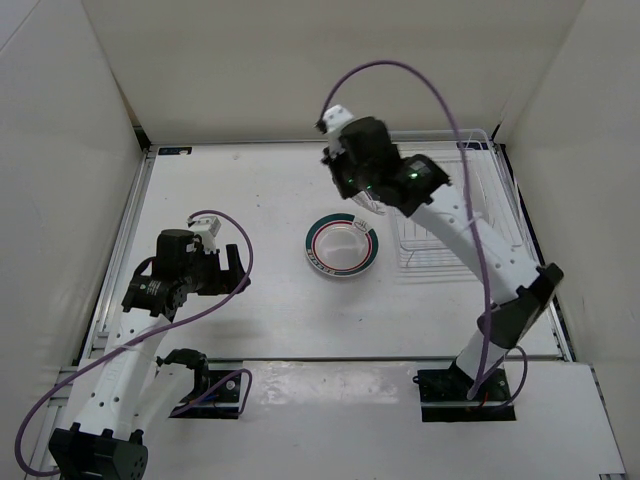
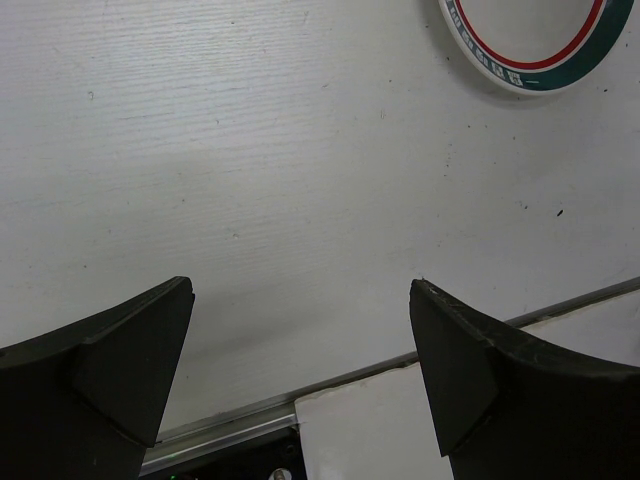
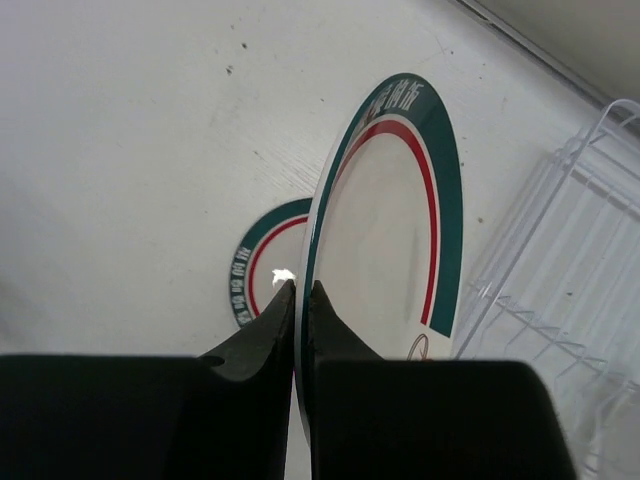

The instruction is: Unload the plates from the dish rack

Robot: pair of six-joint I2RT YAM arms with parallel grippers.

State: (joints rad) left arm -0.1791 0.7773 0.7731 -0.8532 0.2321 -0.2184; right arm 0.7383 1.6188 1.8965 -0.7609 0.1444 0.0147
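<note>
Top view: right tool (image 1: 360,192) hangs over the white surface (image 1: 220,180), just beyond a round white flat plate with green outer ring and red inner ring (image 1: 341,246). The white wire dish rack (image 1: 430,258) sits near, to the right of that plate. Can't make out any plate left inside it. Left tool (image 1: 236,272) is low on the left, well apart from both.

Left wrist view: left tool is spread wide, with nothing between its fingers (image 2: 120,350). Only bare surface lies below, and the flat plate's rim shows at the top right corner.

Right wrist view: right tool is squeezed almost closed on the rim of a second round white plate with green and red rings. This held plate (image 3: 385,220) stands on edge in the air, above the flat plate, with the dish rack just beside it on the right.

Risks, as I judge them:
- The grip is a thin pinch at one spot on the rim, so the held plate could pivot or slide out on a quick move.
- Released while on edge, it could roll or fall hard onto the flat plate and chip it.
- If lowered without tilting, its rim lands first and skids.
- A swing to the right could clip the rack wire.
</note>
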